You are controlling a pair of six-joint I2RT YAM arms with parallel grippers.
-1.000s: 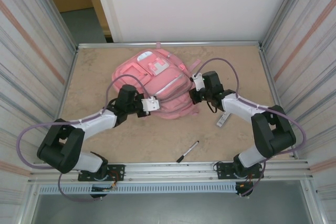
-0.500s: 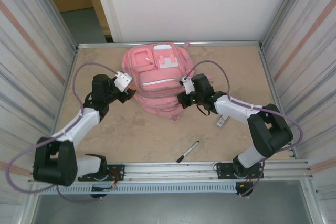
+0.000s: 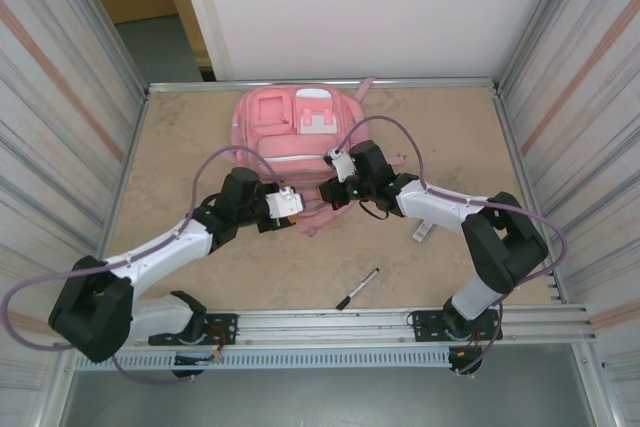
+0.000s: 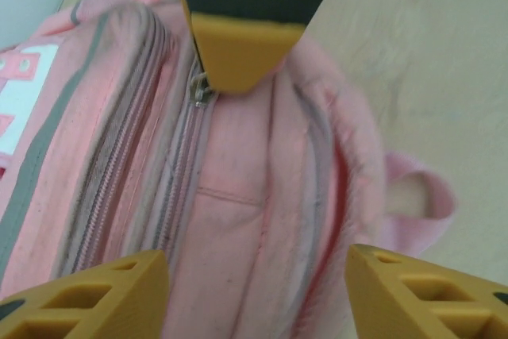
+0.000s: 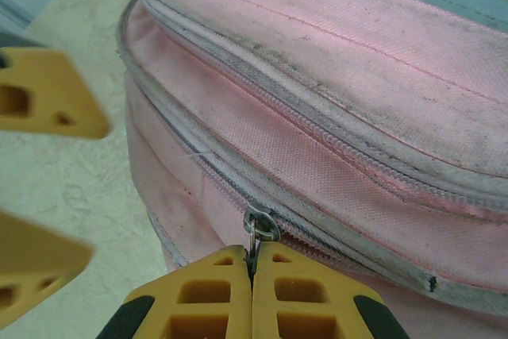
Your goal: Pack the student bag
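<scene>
The student bag, pink with grey zip lines, lies flat at the back middle of the table. My right gripper is shut on the small metal zipper pull at the bag's near end. From above, this gripper sits at the bag's near right corner. My left gripper stands open, its yellow fingers on either side of the bag's near end with nothing gripped. Seen from above, the left gripper faces the right one, close to it. The left fingers also appear in the right wrist view.
A black and white pen lies near the front rail. A small grey and white object lies under my right forearm. Metal walls close in the table on the left, right and back.
The left gripper opened, swung out to the bag's left side, then came back to its near end. The right gripper slid left along the bag. The bag turned square to the back wall.
</scene>
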